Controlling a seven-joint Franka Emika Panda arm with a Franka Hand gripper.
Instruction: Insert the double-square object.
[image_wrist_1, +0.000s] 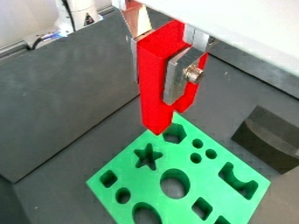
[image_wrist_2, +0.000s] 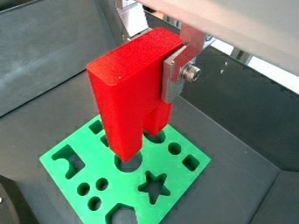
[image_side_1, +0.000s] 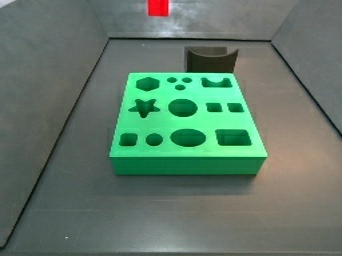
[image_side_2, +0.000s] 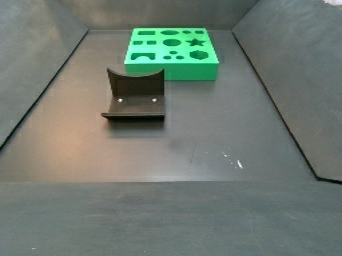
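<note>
My gripper (image_wrist_1: 162, 74) is shut on the double-square object (image_wrist_1: 156, 83), a bright red matte peg, and holds it upright, well above the green block (image_wrist_1: 229, 199) with shaped holes. In both wrist views a silver finger (image_wrist_2: 176, 72) presses the peg's side (image_wrist_2: 128, 96). The peg's forked lower end hangs over the block (image_wrist_2: 191, 163), apart from it. In a side view only the peg's lower tip (image_side_1: 158, 7) shows at the upper edge, far above the block (image_side_1: 187, 162). The gripper itself is out of both side views.
The dark fixture (image_side_1: 210, 58) stands just beyond the green block (image_side_2: 174, 66) and shows in both side views (image_side_2: 134, 95) and in a wrist view (image_wrist_1: 268, 136). Dark sloping walls enclose the grey floor (image_side_2: 201, 160).
</note>
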